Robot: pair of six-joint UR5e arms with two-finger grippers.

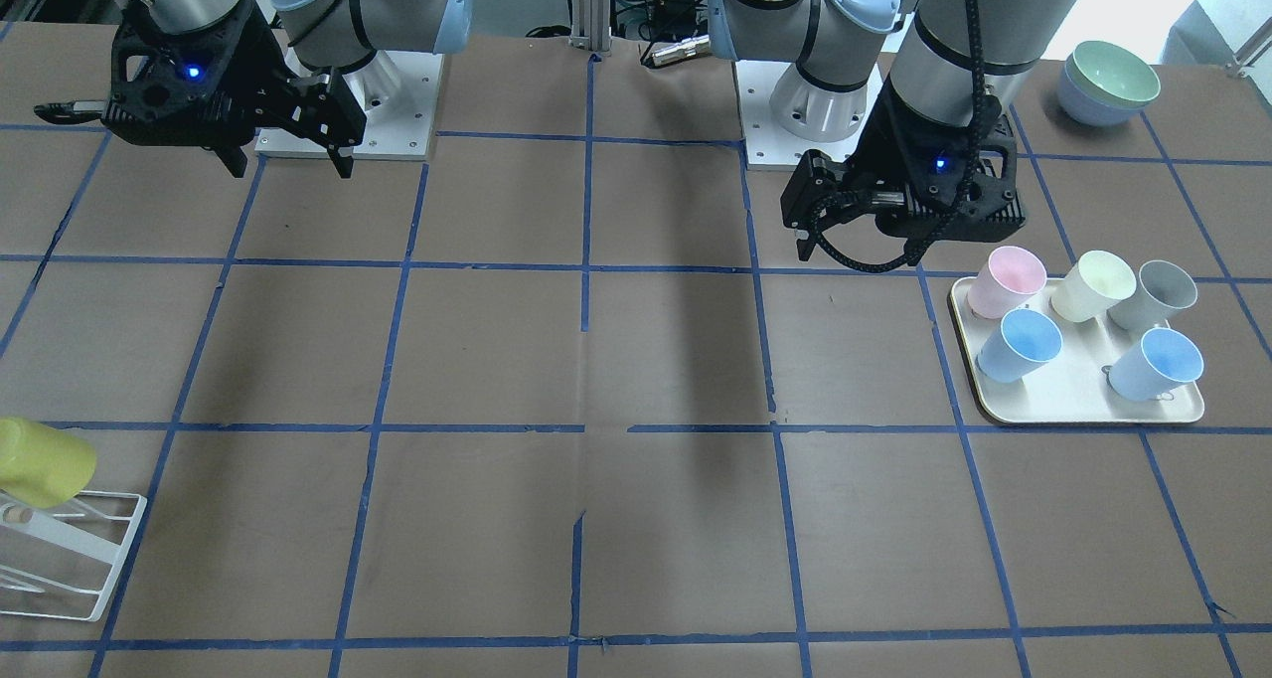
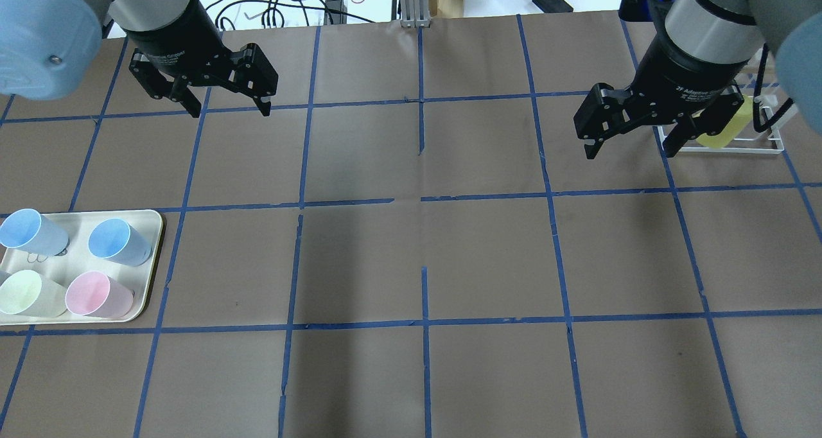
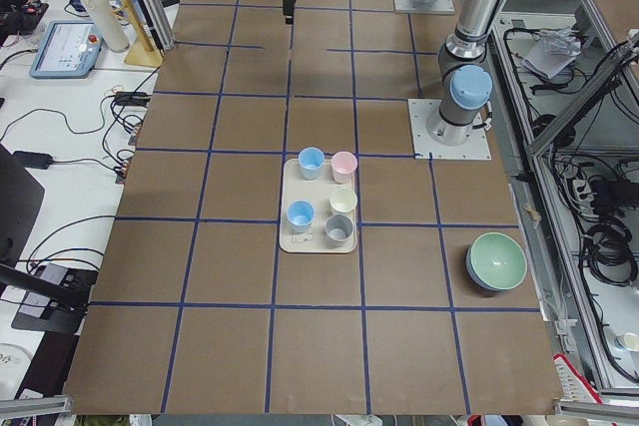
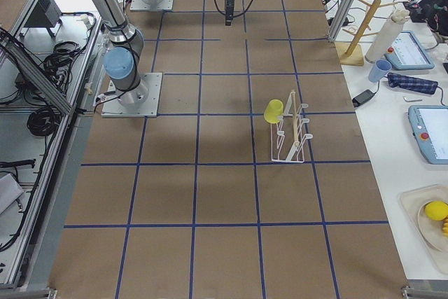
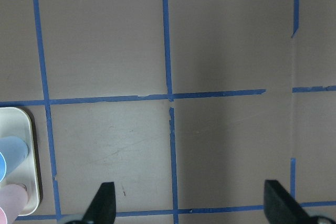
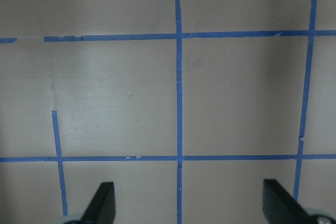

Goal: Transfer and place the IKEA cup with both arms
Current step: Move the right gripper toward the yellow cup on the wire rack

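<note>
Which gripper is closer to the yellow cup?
Right. The right gripper hangs open over the table half with the yellow cup, back toward the robot; the left gripper is across the table by the tray.

Lots of open room over the middle of the table (image 2: 424,258), between the left gripper (image 2: 230,112) and the right gripper (image 2: 629,154). On the left side, in the way, a tray (image 1: 1093,415) with five cups (image 1: 1024,345). On the right side, a white rack (image 1: 99,559) holding the tilted yellow cup (image 1: 45,464).
</note>
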